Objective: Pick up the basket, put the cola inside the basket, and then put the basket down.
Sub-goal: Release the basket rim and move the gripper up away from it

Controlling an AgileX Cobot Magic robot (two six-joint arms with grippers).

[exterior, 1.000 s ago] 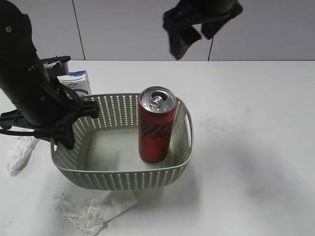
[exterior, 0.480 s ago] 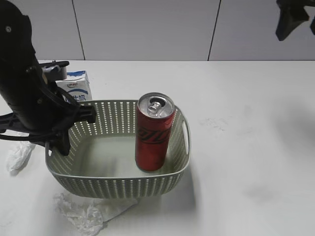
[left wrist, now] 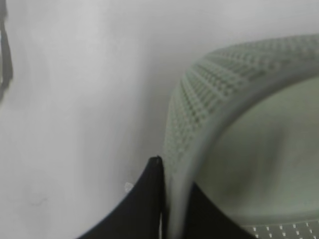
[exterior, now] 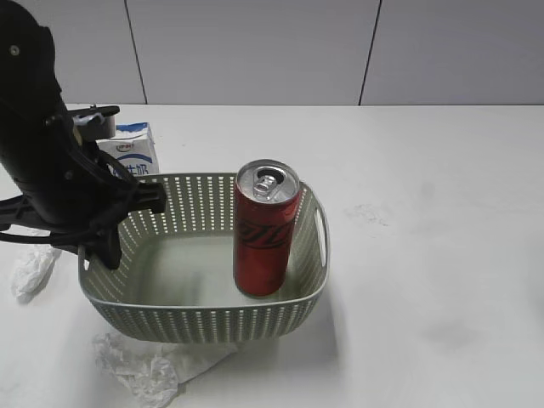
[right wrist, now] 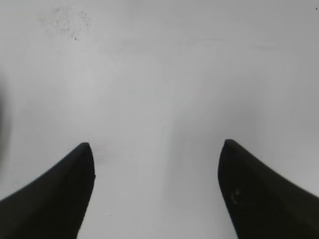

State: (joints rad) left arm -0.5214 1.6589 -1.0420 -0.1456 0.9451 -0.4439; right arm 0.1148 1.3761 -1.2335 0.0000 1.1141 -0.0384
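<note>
Near left just above the white table (exterior: 442, 255): sage perforated plastic basket (exterior: 212, 319), slim red cola (exterior: 264, 229) upright inside at right. Left gripper (left wrist: 169, 199) clamps the left rim; right gripper (right wrist: 155, 169) spread over bare tabletop. Lower level and slowly so the glossy can stays standing, then release.

The left wrist view is close-range and blurred. The basket (left wrist: 209, 94) fills the right half of the view: its curved, perforated wall runs from upper right down to lower centre, with the smooth pale interior to the right of the rim. The left pincer (left wrist: 167, 201) enters at bottom centre; two dark fingers (left wrist: 144, 199) stand one on each side of the basket wall, clamping it. The white table (left wrist: 75, 99) occupies the left half.
</note>
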